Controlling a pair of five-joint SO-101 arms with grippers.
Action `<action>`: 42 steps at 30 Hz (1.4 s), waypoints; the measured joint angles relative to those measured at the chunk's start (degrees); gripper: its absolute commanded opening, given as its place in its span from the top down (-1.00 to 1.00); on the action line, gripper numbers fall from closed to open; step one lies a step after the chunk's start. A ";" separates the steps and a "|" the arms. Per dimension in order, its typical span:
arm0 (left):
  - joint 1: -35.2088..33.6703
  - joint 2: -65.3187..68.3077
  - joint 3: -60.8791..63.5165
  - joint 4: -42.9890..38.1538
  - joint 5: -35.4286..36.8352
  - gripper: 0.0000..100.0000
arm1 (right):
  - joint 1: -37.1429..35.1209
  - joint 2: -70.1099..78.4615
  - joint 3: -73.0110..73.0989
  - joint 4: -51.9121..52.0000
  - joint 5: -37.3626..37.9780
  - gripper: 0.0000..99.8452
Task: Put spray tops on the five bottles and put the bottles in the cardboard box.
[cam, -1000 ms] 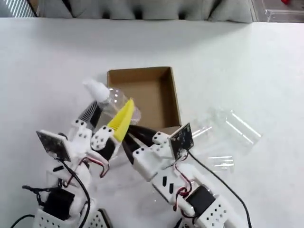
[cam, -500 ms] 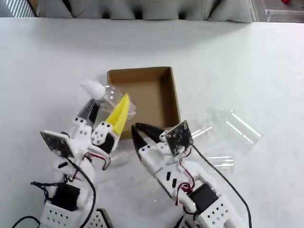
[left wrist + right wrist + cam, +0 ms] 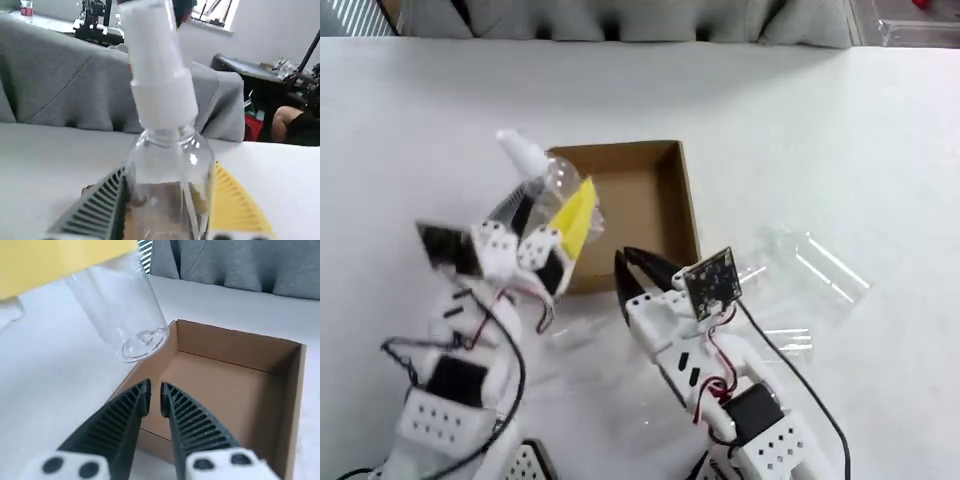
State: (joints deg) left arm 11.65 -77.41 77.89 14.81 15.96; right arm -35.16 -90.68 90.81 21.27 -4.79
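Over white tabletop (image 3: 820, 120), left tool (image 3: 552, 200) clamps a spray-topped bottle (image 3: 558, 178) by the cardboard box (image 3: 640, 200); right tool (image 3: 154, 390) nearly closed, empty.

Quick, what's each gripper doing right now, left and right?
Left gripper: closed on a bottle.
Right gripper: nearly shut, holding nothing.

1. The left gripper (image 3: 169, 175) clamped a clear bottle (image 3: 170, 205) between its grey finger (image 3: 97, 212) and yellow finger (image 3: 235, 205).
2. A white spray top (image 3: 157, 75) sat on the bottle's neck, beyond the fingertips.
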 measured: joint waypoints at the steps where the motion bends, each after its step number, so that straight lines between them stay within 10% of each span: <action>1: -0.79 3.87 -1.93 0.00 0.00 0.96 | 0.00 0.00 0.00 0.00 0.00 0.95; 11: -6.33 37.19 -18.20 -0.97 -4.66 0.96 | 0.00 0.00 0.00 0.00 0.00 0.95; 25: -6.33 66.90 -24.00 -29.98 -11.08 0.96 | 0.00 0.00 0.00 0.00 0.18 0.95; 42: -6.59 84.75 -34.64 -32.70 -11.08 0.96 | 0.00 0.00 0.00 0.00 0.18 0.95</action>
State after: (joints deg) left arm 5.05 7.34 43.25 -17.89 4.88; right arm -35.16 -90.68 90.81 21.27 -4.62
